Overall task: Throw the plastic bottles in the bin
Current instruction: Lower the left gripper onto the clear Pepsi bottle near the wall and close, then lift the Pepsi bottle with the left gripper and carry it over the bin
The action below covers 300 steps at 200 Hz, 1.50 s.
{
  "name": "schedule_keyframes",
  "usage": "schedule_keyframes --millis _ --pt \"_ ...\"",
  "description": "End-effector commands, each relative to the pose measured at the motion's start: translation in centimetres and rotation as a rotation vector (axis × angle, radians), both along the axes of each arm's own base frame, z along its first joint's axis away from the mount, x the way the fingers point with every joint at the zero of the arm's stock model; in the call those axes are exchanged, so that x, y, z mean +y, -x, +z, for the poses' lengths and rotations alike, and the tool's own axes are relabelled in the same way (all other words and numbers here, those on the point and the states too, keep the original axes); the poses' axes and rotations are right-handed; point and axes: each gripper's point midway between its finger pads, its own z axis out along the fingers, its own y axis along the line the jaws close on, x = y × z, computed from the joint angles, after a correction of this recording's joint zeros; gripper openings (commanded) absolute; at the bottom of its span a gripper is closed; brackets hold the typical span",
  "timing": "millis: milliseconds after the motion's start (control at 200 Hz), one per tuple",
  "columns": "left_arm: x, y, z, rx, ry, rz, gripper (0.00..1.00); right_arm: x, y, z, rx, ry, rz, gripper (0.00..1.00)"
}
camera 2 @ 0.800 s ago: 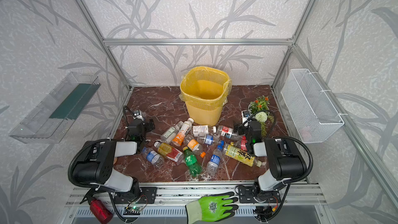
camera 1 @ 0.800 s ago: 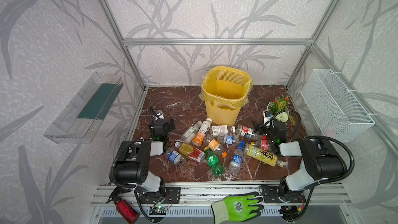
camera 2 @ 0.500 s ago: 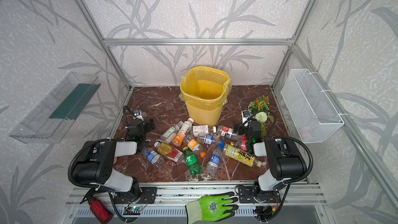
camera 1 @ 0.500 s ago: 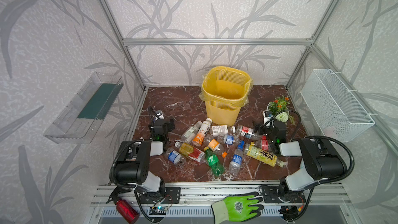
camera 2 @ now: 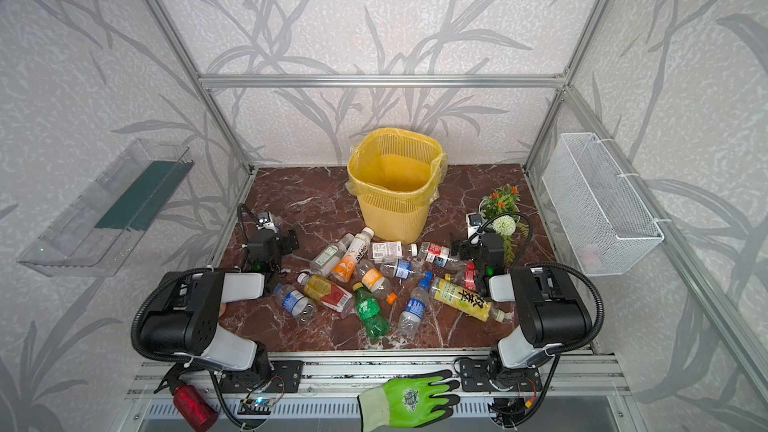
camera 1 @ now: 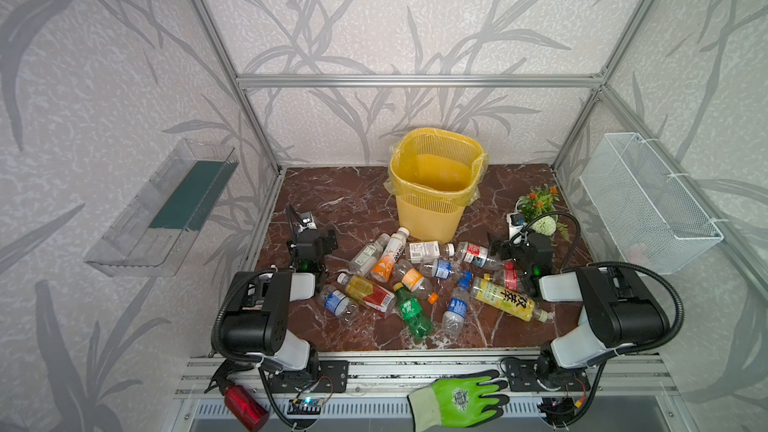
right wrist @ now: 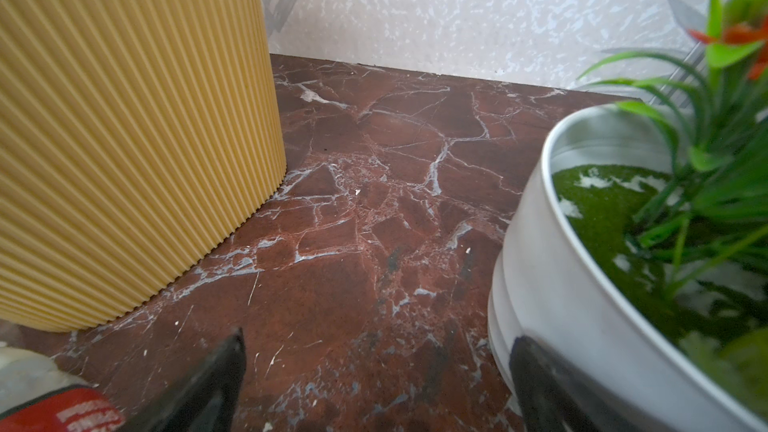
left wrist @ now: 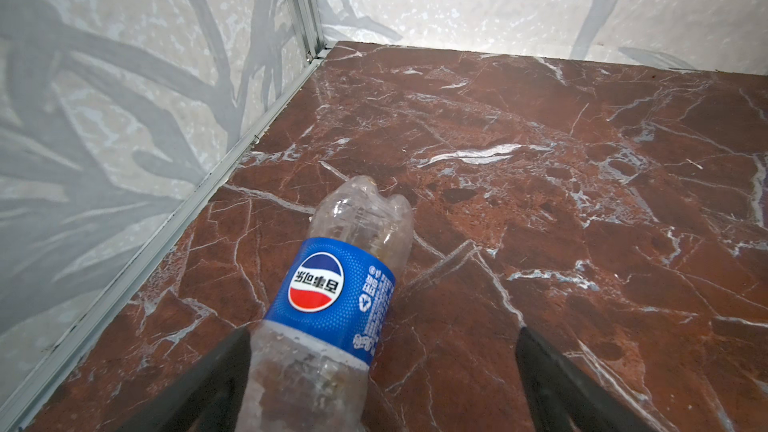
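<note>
Several plastic bottles (camera 1: 415, 276) lie in a loose pile on the marble floor in front of the yellow bin (camera 1: 436, 184), which stands upright at the back in both top views. My left gripper (camera 1: 311, 243) sits low, left of the pile. In the left wrist view it (left wrist: 382, 332) is open, with a clear blue-label cola bottle (left wrist: 336, 297) lying between its fingers, close to one of them. My right gripper (camera 1: 521, 249) is right of the pile. It (right wrist: 379, 336) is open over bare floor between the bin (right wrist: 124, 139) and a pot. A red-label bottle (right wrist: 62, 413) lies beside it.
A white pot with a fake plant (right wrist: 602, 263) stands against one right finger, seen also as the plant (camera 1: 538, 205). A clear tray (camera 1: 166, 209) hangs on the left wall, a wire basket (camera 1: 648, 197) on the right. A green glove (camera 1: 461, 398) and red spray bottle (camera 1: 245, 407) lie on the front rail.
</note>
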Motion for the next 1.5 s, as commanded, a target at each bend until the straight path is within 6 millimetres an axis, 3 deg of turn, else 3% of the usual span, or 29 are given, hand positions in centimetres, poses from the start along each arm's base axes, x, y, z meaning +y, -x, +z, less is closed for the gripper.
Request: schedule_keyframes --millis 0,135,220,315,535,660,810,1035,1204,1494 --pt "0.0 -0.1 0.6 -0.021 -0.008 0.007 0.99 -0.1 -0.7 0.8 -0.025 -0.004 -0.009 0.99" --pt "0.0 -0.2 0.7 -0.024 -0.009 0.008 0.99 -0.2 -0.6 1.0 -0.031 -0.005 -0.013 0.99" --pt "0.1 -0.3 1.1 -0.032 -0.009 0.014 0.99 -0.8 -0.4 2.0 -0.035 -0.006 -0.048 0.99" --pt "0.2 -0.5 1.9 0.079 -0.004 0.022 0.99 -1.2 0.0 3.1 0.037 -0.018 -0.077 0.96" --pt "0.6 -0.4 7.3 0.073 0.087 0.103 0.97 0.9 1.7 8.0 0.050 -0.199 -0.009 0.94" --pt "1.7 0.1 9.1 0.163 0.063 0.175 0.97 1.8 2.6 9.3 0.063 -0.264 0.014 0.92" --pt "1.6 -0.4 8.0 0.297 0.066 0.178 0.97 2.3 3.1 9.6 0.080 -0.290 0.034 0.92" --pt "1.8 -1.1 3.6 0.551 0.032 0.166 0.96 2.3 3.1 8.9 0.109 -0.280 0.034 0.92" --pt "1.6 -2.1 1.1 0.671 0.043 0.147 0.91 2.4 3.1 9.0 0.111 -0.283 0.040 0.92" --pt "2.8 -2.3 -2.2 0.804 0.062 0.153 0.87 2.2 3.3 9.3 0.102 -0.270 0.035 0.92"
